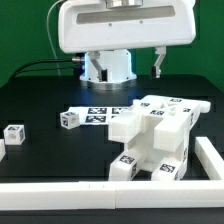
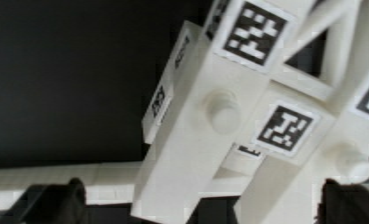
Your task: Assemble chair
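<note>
The partly built chair (image 1: 155,136) stands on the black table toward the exterior view's right, a blocky white body carrying several black-and-white tags. My gripper (image 1: 120,68) hangs high above and behind it, open, with both dark fingertips (image 1: 157,64) showing under the white hand. In the wrist view the chair (image 2: 234,110) fills the right part of the picture. Its tagged slabs lie well below the gripper (image 2: 202,205), and both dark fingertips (image 2: 56,203) stand wide apart. Nothing is held between them.
Two small loose white tagged blocks (image 1: 14,134) (image 1: 68,119) lie toward the exterior view's left. The marker board (image 1: 104,112) lies behind the chair. A white border rail (image 1: 90,191) runs along the front and up the right side (image 1: 211,160). The robot base (image 1: 108,66) stands at the back.
</note>
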Controlling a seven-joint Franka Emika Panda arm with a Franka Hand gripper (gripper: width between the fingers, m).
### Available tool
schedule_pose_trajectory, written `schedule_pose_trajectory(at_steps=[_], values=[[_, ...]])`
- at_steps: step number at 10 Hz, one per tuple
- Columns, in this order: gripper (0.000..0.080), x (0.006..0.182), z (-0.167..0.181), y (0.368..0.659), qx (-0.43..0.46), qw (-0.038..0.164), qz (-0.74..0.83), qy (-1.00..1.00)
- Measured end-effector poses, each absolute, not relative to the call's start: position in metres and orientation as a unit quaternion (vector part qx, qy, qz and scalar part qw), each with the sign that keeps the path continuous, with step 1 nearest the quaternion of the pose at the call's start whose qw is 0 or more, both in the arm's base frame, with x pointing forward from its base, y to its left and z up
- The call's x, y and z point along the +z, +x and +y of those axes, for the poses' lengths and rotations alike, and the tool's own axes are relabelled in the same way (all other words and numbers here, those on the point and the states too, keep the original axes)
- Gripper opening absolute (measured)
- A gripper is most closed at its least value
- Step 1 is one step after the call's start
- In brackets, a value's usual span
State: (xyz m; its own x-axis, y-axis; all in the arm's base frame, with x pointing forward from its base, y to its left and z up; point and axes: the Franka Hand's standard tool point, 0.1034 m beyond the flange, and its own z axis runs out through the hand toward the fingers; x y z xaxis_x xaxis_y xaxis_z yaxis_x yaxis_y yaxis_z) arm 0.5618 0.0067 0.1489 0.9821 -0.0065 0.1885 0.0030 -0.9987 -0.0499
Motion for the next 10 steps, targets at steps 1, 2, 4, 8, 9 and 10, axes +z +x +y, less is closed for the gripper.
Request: schedule_pose_trajectory(at_steps=[1, 2, 4, 8, 9, 10], values=[[0.0649, 0.146, 0.002, 0.559, -0.094, 0.022, -0.041, -0.995], [0.0649, 0.135, -0.019, 0.545, -0.084, 0.02, -0.096, -0.992], [0.0649, 0.117, -0.054, 0.518, -0.055, 0.016, -0.141, -0.988], [0.0649, 0.114, -0.048, 0.514, -0.059, 0.01, -0.16, -0.985], [0.0649, 0.11, -0.05, 0.509, -0.05, 0.013, -0.161, -0.986], [0.0649, 0.099, -0.059, 0.495, -0.023, 0.02, -0.156, -0.987]])
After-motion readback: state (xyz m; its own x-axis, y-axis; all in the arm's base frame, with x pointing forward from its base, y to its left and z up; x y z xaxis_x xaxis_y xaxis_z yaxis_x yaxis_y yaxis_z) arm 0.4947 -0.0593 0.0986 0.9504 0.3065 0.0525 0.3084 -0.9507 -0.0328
